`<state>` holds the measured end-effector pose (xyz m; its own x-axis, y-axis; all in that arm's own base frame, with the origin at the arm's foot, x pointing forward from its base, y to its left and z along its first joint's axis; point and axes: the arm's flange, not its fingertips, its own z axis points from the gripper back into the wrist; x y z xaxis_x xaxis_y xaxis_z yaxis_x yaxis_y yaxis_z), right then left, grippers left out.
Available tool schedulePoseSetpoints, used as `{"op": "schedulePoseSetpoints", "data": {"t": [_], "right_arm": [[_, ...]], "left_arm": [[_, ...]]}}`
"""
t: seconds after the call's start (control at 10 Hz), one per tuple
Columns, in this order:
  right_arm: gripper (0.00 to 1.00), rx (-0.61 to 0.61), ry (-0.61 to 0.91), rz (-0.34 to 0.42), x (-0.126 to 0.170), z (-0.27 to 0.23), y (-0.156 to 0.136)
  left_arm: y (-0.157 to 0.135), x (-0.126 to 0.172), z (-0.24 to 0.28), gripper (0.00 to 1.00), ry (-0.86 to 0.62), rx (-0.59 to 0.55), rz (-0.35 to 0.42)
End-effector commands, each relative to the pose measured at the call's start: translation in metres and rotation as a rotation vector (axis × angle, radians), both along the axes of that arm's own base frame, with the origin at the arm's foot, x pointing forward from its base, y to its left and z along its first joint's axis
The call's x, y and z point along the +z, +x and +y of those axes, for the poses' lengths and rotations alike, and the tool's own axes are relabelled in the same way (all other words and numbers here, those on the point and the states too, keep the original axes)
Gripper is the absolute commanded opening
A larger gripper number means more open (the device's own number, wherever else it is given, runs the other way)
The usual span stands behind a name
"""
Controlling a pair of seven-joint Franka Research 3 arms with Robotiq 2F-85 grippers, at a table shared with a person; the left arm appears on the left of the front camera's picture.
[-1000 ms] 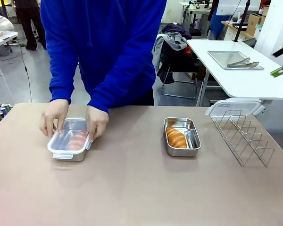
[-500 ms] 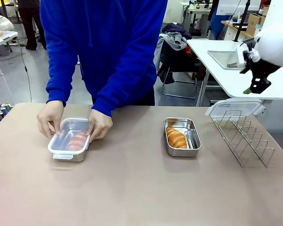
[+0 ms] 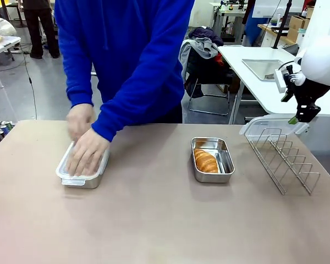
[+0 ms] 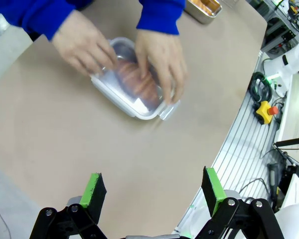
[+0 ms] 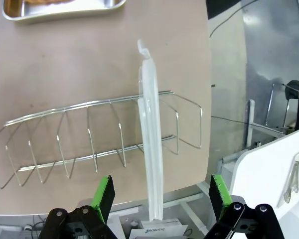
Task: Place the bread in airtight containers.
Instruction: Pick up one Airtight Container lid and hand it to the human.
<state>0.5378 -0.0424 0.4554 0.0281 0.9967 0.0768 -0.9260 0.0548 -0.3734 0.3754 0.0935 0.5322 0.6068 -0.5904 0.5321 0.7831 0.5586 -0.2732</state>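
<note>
**Q:** While the table is shared across its width, what is seen nearest the robot's side?

**A:** Bare brown tabletop [image 3: 154, 220] is seen in the foreground of the front view. From the left wrist camera, the left gripper [image 4: 154, 191] is shown with its green-padded fingers spread wide and nothing between them, held above the table and well apart from the work.

**Q:** And at mid-table?

**A:** A steel tin [image 3: 82, 170] is pictured at the left, covered by a clear lid [image 4: 134, 87]. Both of the person's hands are laid on it: one hand [image 3: 88, 151] is pressed flat on top, the other hand [image 3: 80, 120] is placed at the far edge. A golden-brown roll [image 4: 139, 82] is made out through the lid in the left wrist view. Toward the right, a second tin [image 3: 212, 159] is left uncovered, with the second roll [image 3: 205, 161] lying inside along its left side.

**Q:** What is shown farther right and back?

**A:** A wire rack [image 3: 283, 159] is stood near the table's right edge, and a second clear lid [image 5: 150, 144] is held upright in one of its end slots. The right gripper [image 3: 302, 107] is hung above that lid, pointed downward; in its own wrist view the lid is lined up between the parted, empty fingers [image 5: 103, 196]. Beyond, a blue sleeve [image 3: 132, 93] is seen reaching over the table's far edge.
</note>
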Motion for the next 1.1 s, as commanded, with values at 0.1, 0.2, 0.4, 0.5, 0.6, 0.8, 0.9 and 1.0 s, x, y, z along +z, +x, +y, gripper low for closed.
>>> {"op": "schedulePoseSetpoints", "data": {"t": [0.1,0.2,0.4,0.5,0.6,0.8,0.9,1.0], "right_arm": [[1.0,0.0,-0.033,-0.024,-0.014,-0.001,0.008],[1.0,0.017,-0.031,-0.031,-0.019,-0.002,0.011],[0.4,0.024,-0.018,-0.018,-0.023,-0.004,0.015],[0.0,0.027,-0.018,-0.022,-0.022,-0.003,0.016],[0.0,0.034,-0.022,-0.021,-0.022,-0.003,0.015],[0.14,0.043,-0.024,-0.014,-0.02,-0.002,0.011],[0.04,0.041,-0.024,-0.013,-0.017,-0.001,0.009],[0.0,0.04,-0.024,-0.01,-0.015,-0.001,0.007]], "left_arm": [[-0.001,0.002,0.001,1.0,0.003,-0.015,-0.006],[-0.001,0.002,0.001,1.0,0.003,-0.015,-0.006],[-0.001,0.002,0.001,1.0,0.003,-0.015,-0.006],[-0.001,0.002,0.001,1.0,0.003,-0.015,-0.006],[-0.001,0.002,0.001,1.0,0.003,-0.015,-0.006],[-0.001,0.002,0.001,1.0,0.003,-0.015,-0.006],[-0.001,0.002,0.001,1.0,0.003,-0.015,-0.006],[-0.001,0.002,0.001,1.0,0.003,-0.015,-0.006]]}}
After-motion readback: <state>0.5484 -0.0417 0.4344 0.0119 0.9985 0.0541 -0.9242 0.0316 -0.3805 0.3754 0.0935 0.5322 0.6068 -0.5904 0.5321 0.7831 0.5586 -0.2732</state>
